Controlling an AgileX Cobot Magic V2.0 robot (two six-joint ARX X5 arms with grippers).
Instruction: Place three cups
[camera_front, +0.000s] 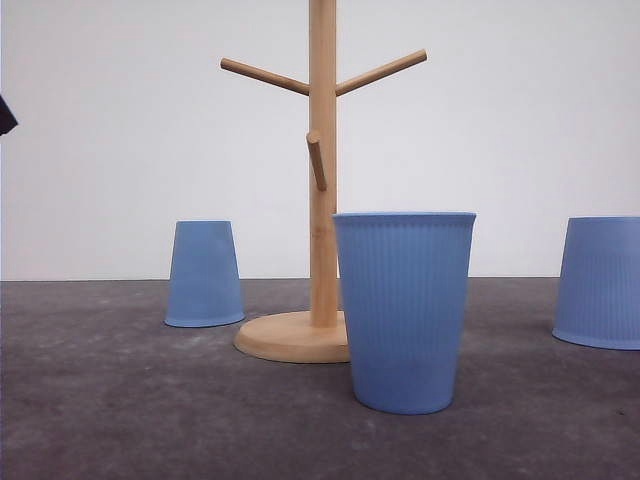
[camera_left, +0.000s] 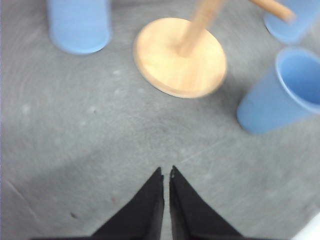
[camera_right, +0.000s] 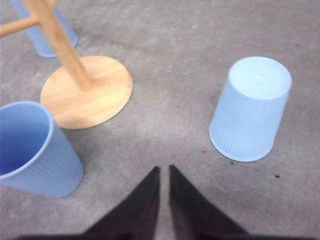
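Three cups on the grey table (camera_front: 120, 400), none on the wooden rack (camera_front: 322, 200) yet.

Left gripper (camera_left: 166, 172): fingers pressed together, holding nothing, hanging above bare table. Ahead of it stands the rack's round base (camera_left: 180, 57). An inverted cup (camera_left: 80, 25) stands ahead and off to one side; the upright cup (camera_left: 280, 92) is ahead on the other side, mouth open; a third cup (camera_left: 292, 22) lies beyond that.

Right gripper (camera_right: 164, 172): fingers likewise closed with only a slit between them, empty. The inverted right cup (camera_right: 252, 107) is near, ahead and to one side, base up. The upright cup (camera_right: 32, 150) is near on the other side, just beside the rack base (camera_right: 87, 90).

In the front view the upright cup (camera_front: 405, 310) stands nearest the camera, the inverted ones left (camera_front: 205, 275) and right (camera_front: 600, 282) of the rack.

Risks, as I judge them:
- Closed fingers descending would knock a cup rather than straddle its wall; they must spread first.
- Tapered, ribbed walls may slip from a light pinch.
- The upright cup crowds the rack base; a nudge could tip it.
- The pegs (camera_front: 380, 72) slope and are thin; a cup set off-axis may slide off.
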